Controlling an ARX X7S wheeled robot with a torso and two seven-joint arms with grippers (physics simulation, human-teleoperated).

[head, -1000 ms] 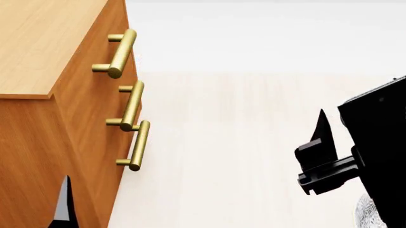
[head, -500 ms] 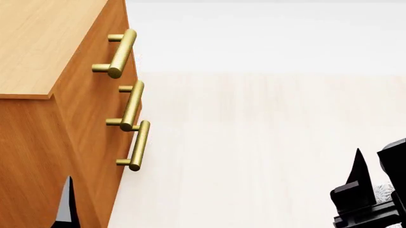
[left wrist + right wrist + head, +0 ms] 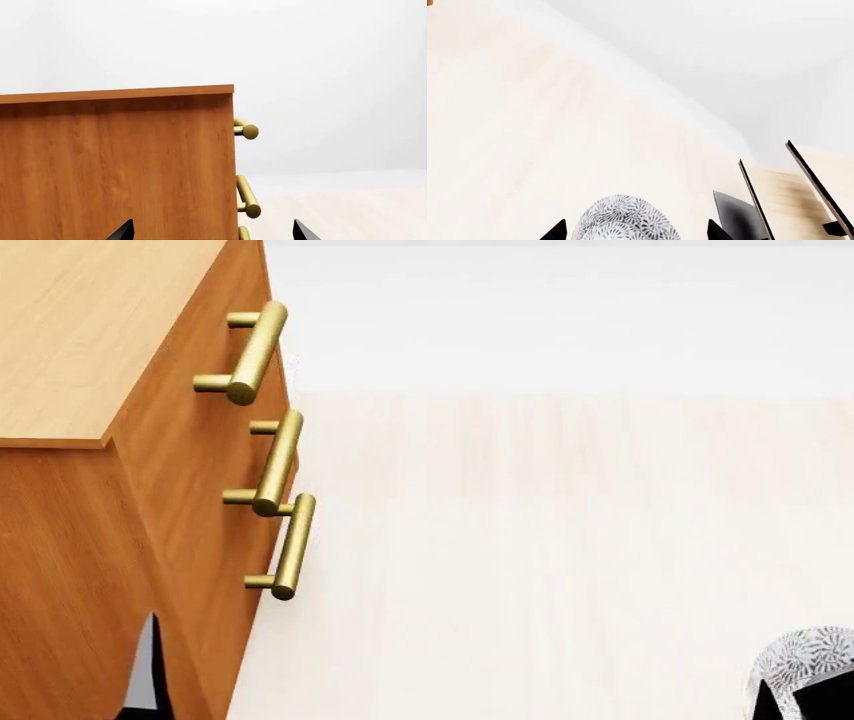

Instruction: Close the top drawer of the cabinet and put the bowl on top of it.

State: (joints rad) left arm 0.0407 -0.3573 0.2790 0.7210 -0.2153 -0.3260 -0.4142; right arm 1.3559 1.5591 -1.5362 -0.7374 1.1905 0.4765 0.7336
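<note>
Bowl [image 3: 624, 220] on the floor [image 3: 534, 540], well right of the cabinet [image 3: 94, 330]; right gripper [image 3: 637, 235] jaws apart, still short of it; left gripper [image 3: 210, 232] jaws apart beside the cabinet's side; top drawer [image 3: 247, 300] apparently flush, shut. Risk: the round rim may slip on closing; a hurried lift might tip it.

One cabinet [image 3: 94, 470]. Three brass bar handles [image 3: 278, 461] on its front, so probably three drawers, though the seams between the fronts are hard to make out. One patterned bowl [image 3: 624, 220]. Two tools show only as dark fingertips [image 3: 122, 231].
</note>
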